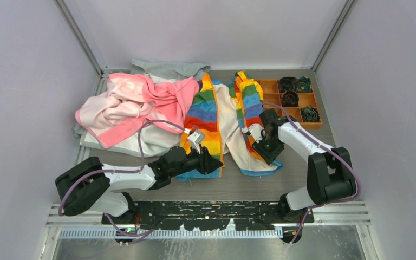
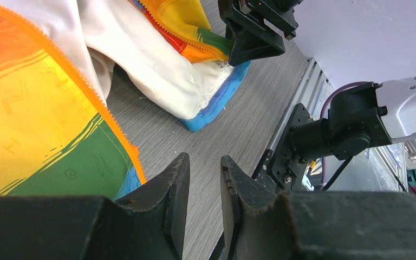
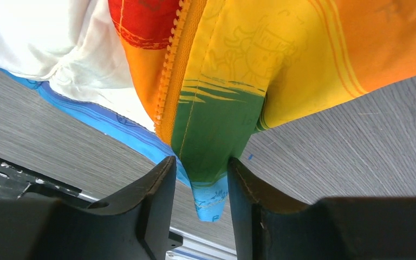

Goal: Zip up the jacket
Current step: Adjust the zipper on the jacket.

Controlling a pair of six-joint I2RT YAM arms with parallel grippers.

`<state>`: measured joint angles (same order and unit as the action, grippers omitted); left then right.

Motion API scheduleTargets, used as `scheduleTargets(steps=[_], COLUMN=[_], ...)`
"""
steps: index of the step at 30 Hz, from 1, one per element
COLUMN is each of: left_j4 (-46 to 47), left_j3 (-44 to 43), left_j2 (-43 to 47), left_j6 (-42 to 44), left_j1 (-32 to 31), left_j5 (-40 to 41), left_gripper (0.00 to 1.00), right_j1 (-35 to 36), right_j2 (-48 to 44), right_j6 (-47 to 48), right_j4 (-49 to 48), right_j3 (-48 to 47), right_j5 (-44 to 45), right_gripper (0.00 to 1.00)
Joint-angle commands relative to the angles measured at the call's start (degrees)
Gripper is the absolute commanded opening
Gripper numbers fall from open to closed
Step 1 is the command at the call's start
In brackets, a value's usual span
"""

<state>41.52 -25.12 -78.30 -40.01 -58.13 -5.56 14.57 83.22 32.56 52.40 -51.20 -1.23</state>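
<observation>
Jacket (image 1: pixel 203 114) lies unzipped on the table (image 1: pixel 281 181), just left of the orange tray (image 1: pixel 269 88), cream lining showing; right gripper (image 3: pixel 201 162) sits near-left of the tray at the jacket's right hem, jaws moderately parted, the green-and-blue hem corner hanging between them, orange zipper (image 3: pixel 168 81) teeth just above; left gripper (image 2: pixel 205 162) farther left of the tray, at the other panel's lower edge, jaws narrow, we see only bare table between; pink garment (image 1: pixel 135 100) well left of the tray
</observation>
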Motion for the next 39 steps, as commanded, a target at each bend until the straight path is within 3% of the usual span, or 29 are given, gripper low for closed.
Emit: scheduleTargets(steps=[1,18,20,24,30,32,34,35,39], left_j4=[3.5,-0.6,-3.7,-11.2,-20.8,-23.1,-26.1,-28.3,-37.3], left_j3=[-0.6,-1.2,-1.7,-2.8,-2.1,-1.0,-0.3,-0.4,-3.3], left_j2=[2.0,6.0,7.9,11.8,16.9,19.1,21.7,22.7,24.0], left_j6=[1.2,1.9,2.4,3.7,2.9,1.5,0.6,0.7,4.6], left_j1=[-0.2,-0.2,-0.2,-0.2,-0.2,-0.3,-1.2,-2.5,-9.8], left_j5=[1.2,2.8,3.6,4.4,2.3,1.1,1.9,4.1,16.3], left_gripper=[0.28,0.3,0.33,0.51,0.56,0.55,0.54,0.54,0.54], right_j1=[0.3,-1.3,-2.0,-3.1,-3.2,-3.2,-3.3,-3.3,-5.4], right_j2=[-2.6,-8.9,-10.2,-14.4,-17.0,-16.2,-14.3,-12.7,-7.9], right_j6=[0.0,1.4,1.7,2.0,0.5,-1.5,-3.7,-4.9,-6.2], right_j4=[0.8,1.2,1.3,1.1,1.2,0.4,0.1,0.0,0.0], right_j3=[-0.5,-0.7,-0.9,-2.6,-10.4,-12.7,-14.1,-14.6,-13.7], right_j5=[-2.0,-6.8,-8.1,-12.7,-27.7,-34.2,-42.1,-46.6,-57.5], right_gripper=[0.46,0.56,0.56,0.6,0.68,0.75,0.91,0.98,1.0])
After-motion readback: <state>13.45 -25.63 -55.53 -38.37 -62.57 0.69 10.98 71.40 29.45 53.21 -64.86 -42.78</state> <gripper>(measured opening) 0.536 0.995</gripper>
